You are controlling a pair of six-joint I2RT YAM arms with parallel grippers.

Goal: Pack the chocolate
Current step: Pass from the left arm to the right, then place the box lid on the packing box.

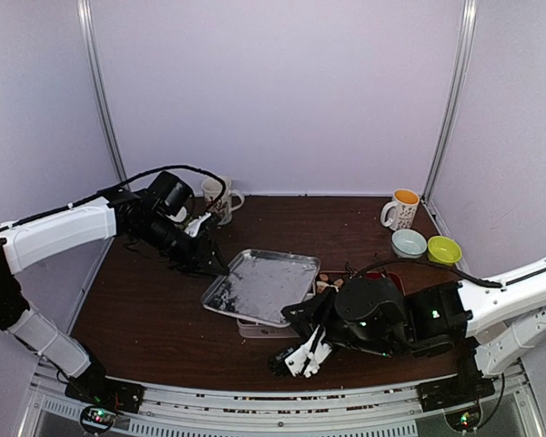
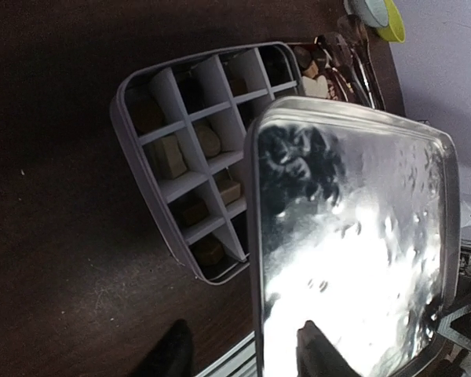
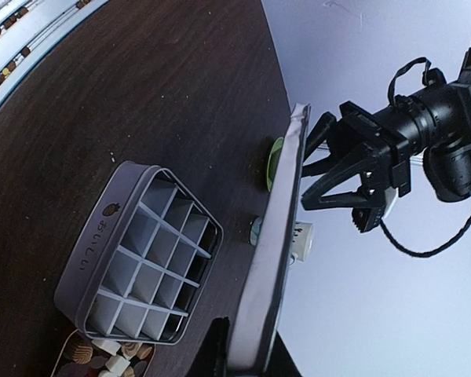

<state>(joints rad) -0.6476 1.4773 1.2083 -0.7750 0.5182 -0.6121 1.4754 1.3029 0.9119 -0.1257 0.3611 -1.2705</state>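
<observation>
Right gripper (image 1: 298,317) — top view: clamped, as I judge, on the near right corner of the metal lid (image 1: 259,284), which hangs tilted over the divided box (image 1: 255,330); its arm reaches in low from the right.
Left gripper (image 1: 217,262): at the lid's far left edge.
Left wrist view: fingers (image 2: 173,357) spread wide, lid rim between them; chocolate (image 2: 169,155) sits in the box's cells, left of the lid.
Right wrist view: lid edge-on, its long axis running away toward the left gripper's parted jaws — loose pieces (image 3: 102,357) lie by the box's near end.
</observation>
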